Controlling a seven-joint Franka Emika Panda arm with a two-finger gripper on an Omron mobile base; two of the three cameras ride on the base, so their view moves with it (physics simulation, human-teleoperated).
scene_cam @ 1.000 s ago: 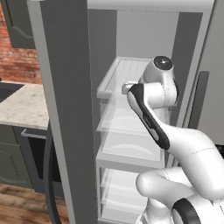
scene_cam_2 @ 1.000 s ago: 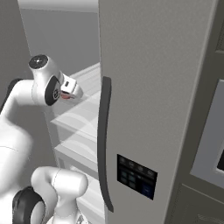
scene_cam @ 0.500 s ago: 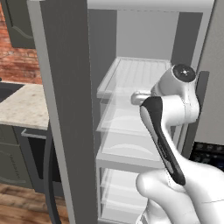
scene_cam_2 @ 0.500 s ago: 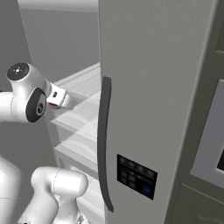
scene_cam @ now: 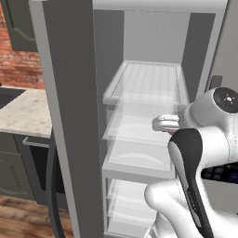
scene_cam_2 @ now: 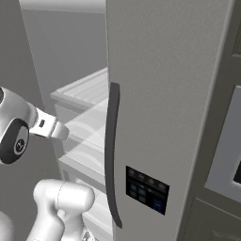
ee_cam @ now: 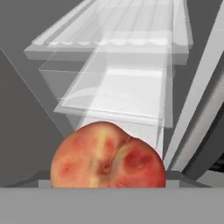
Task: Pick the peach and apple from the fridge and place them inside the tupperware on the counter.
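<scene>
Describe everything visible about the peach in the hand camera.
The peach sits large and close at the bottom middle of the hand view, in front of the fridge's translucent shelves. Its skin is mottled red and orange with a pale yellow streak down the middle, and it looks matte and smooth. A curved crease runs from a small stem dimple that faces the camera. Its underside is cut off, so what touches it cannot be seen.

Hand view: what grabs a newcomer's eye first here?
The peach, red-orange and close up at the bottom of the hand view, right at the claw, with the translucent white shelves stacked beyond it. In the base views, the open grey fridge with its long dark handle, and the white arm reaching in front of the shelves.
</scene>
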